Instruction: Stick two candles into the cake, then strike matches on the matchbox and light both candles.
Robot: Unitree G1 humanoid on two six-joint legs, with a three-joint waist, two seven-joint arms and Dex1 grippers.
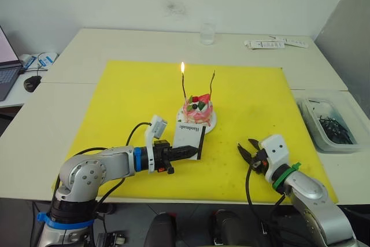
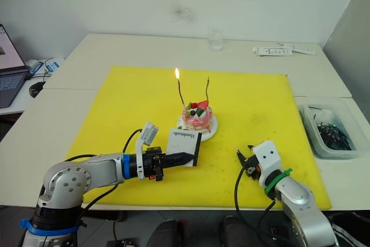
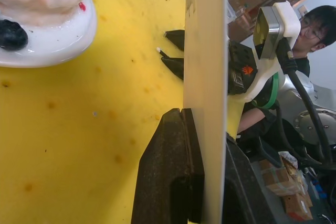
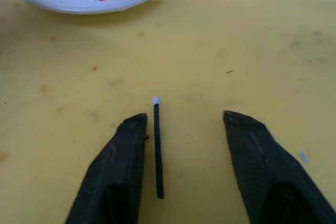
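The pink-and-white cake (image 1: pixel 198 108) sits on its small white plate (image 1: pixel 211 122) in the middle of the yellow mat. Two candles stand in it: the left candle (image 1: pixel 184 87) burns with a flame at its tip, the right candle (image 1: pixel 212 87) is unlit. My left gripper (image 1: pixel 193 150) is shut on the white matchbox (image 1: pixel 189 137), holding it on edge just in front of the plate. My right gripper (image 4: pixel 184 116) stands open low over the mat, right of the cake. A dark match (image 4: pixel 157 150) with a white tip lies flat between its fingers, close to one finger (image 4: pixel 118 166).
The yellow mat (image 1: pixel 127 102) covers the white table. A clear glass (image 1: pixel 207 33) and white strips (image 1: pixel 272 43) lie at the back. A clear bin (image 1: pixel 329 125) with dark items stands at the right; a laptop (image 1: pixel 6 67) and mouse (image 1: pixel 32 82) sit far left. A person (image 3: pixel 310 30) is behind.
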